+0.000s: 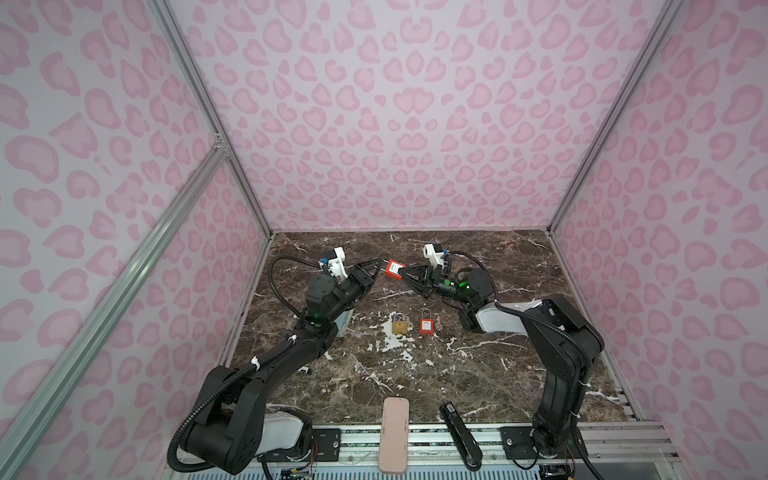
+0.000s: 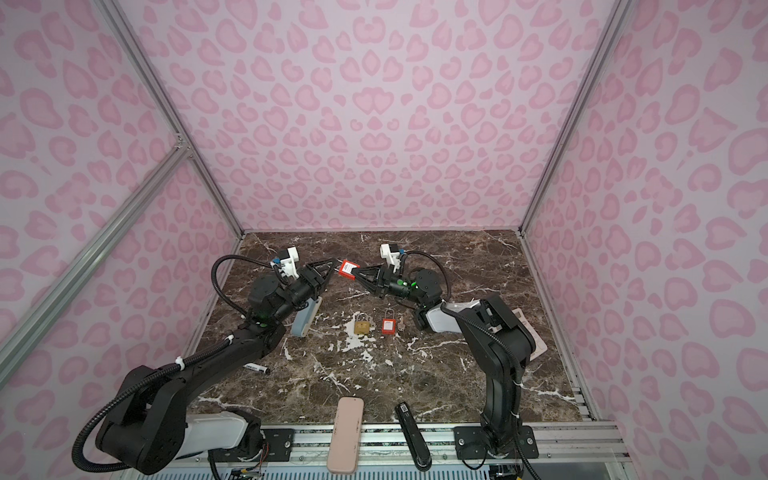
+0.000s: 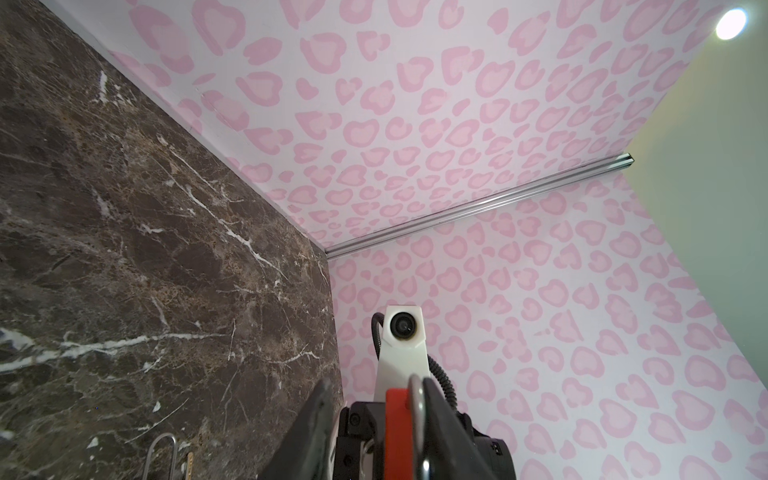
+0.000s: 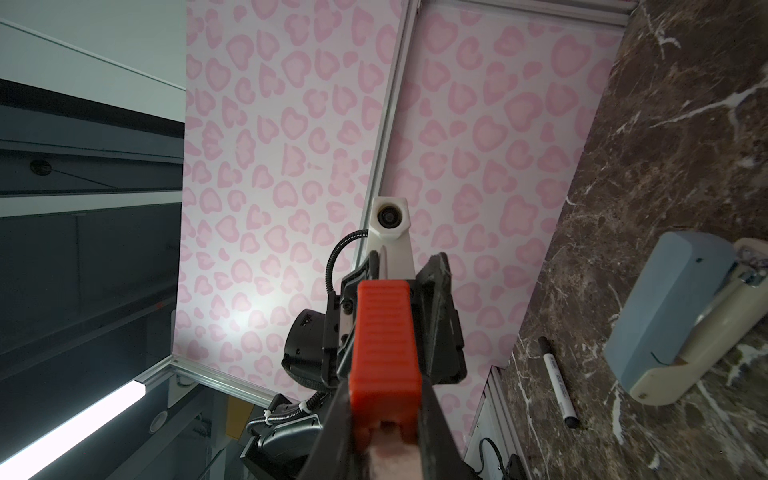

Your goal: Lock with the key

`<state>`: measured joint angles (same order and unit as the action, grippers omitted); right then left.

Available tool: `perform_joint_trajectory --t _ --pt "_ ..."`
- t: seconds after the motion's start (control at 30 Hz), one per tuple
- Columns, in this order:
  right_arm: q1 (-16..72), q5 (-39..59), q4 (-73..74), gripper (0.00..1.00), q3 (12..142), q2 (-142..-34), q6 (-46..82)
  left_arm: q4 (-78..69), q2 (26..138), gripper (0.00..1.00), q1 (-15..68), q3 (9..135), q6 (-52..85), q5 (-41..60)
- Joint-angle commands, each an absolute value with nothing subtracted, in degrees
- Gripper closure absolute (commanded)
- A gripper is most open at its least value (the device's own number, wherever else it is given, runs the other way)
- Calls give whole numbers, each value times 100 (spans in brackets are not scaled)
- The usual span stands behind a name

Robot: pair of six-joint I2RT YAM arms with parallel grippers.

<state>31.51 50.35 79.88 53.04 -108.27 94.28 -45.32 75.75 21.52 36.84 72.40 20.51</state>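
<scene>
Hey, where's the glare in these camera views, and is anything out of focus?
Left wrist view: a round ceiling lamp blows out white. Right wrist view: a white light tube is overexposed, and the red plastic padlock, close to the lens, looks soft at its near end. Both top views: even light, no glare.

Pink leopard walls [image 1: 415,124] over a brown marble counter [image 1: 415,386]
We see darker pink spots on pale pink, white veins in the brown, black arms [image 1: 286,353] with white sections, a red padlock [image 1: 393,268] aloft, a second red padlock [image 1: 425,327] beside a brass-gold padlock [image 1: 400,327], a pale pink case [image 1: 393,434], a black stapler [image 1: 459,432] and a grey-blue stapler [image 4: 673,299].
</scene>
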Motion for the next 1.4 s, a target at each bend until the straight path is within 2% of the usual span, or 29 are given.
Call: perform_joint_trajectory --t 0.0,0.6,0.8,1.0,1.2,1.3,1.37 --pt "3156 4989 8310 100 5299 -10850 9379 -4713 7586 57 2186 3678 7234 2135" --pt "3165 4986 8141 100 5379 -10898 9299 -4769 7883 55 2435 4063 7155 2353" --pt "3170 4992 8088 99 5381 -10898 9264 -4764 7913 69 2435 4126 7146 2402" --pt "3173 4980 7994 98 5433 -10914 9204 -4746 7972 70 2435 4192 7129 2467" --pt "3179 4985 7996 98 5485 -10943 9221 -4755 7994 82 2435 4236 7129 2484" --pt "3173 5003 8013 91 5494 -10934 9229 -4754 7988 90 2435 4230 7119 2468" --pt "3170 5017 8011 73 5485 -10920 9235 -4755 7987 93 2427 4244 7119 2468"
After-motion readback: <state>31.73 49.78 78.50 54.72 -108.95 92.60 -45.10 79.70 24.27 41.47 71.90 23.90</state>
